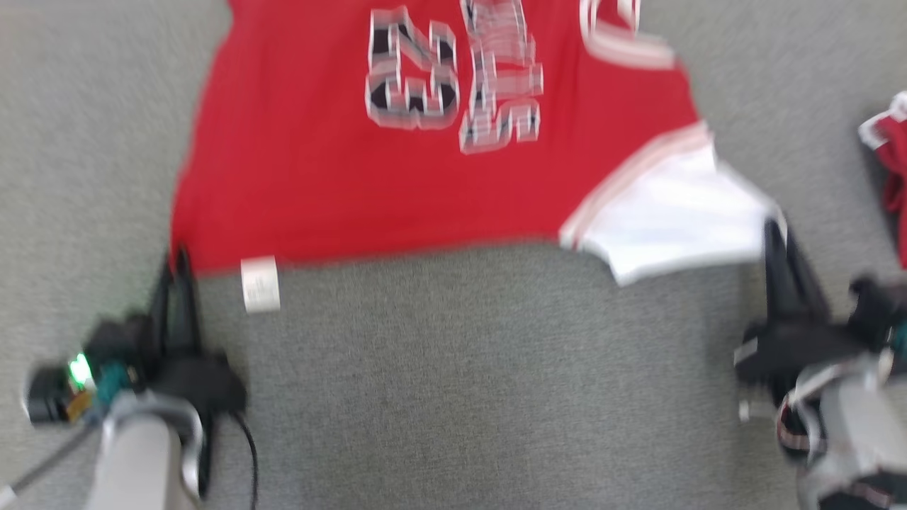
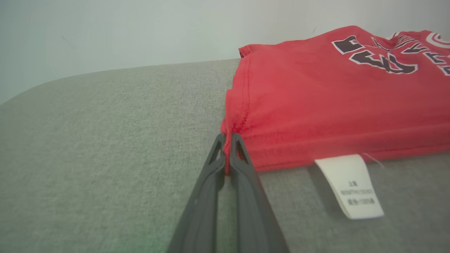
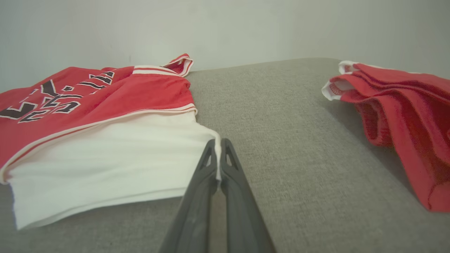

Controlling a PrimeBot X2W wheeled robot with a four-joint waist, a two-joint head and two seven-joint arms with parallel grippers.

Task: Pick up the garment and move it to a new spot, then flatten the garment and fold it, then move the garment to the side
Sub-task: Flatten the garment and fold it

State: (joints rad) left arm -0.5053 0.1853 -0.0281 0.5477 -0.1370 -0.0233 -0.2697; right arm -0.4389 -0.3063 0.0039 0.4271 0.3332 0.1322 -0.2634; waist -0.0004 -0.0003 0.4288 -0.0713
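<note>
Left claw [image 2: 227,146] pinches garment [image 1: 305,184] hem corner [image 2: 233,121], right claw [image 3: 218,151] its white sleeve [image 3: 105,161]; likely flattening, next needs even outward pull.

left gripper [image 1: 176,265] sits low at the left, its two dark fingers pressed together and pointing forward, pinching a red corner of the garment [image 1: 319,177]. right gripper [image 1: 776,234] mirrors it at the right, clamped on the white sleeve's edge. the left forearm [image 1: 134,460] and right forearm [image 1: 850,418] reach in from below.

The black, white-outlined lettering [image 1: 414,71] on the red jersey shirt [image 1: 319,184] is too blurred to read; its small white label [image 2: 349,184] bears illegibly tiny print
</note>
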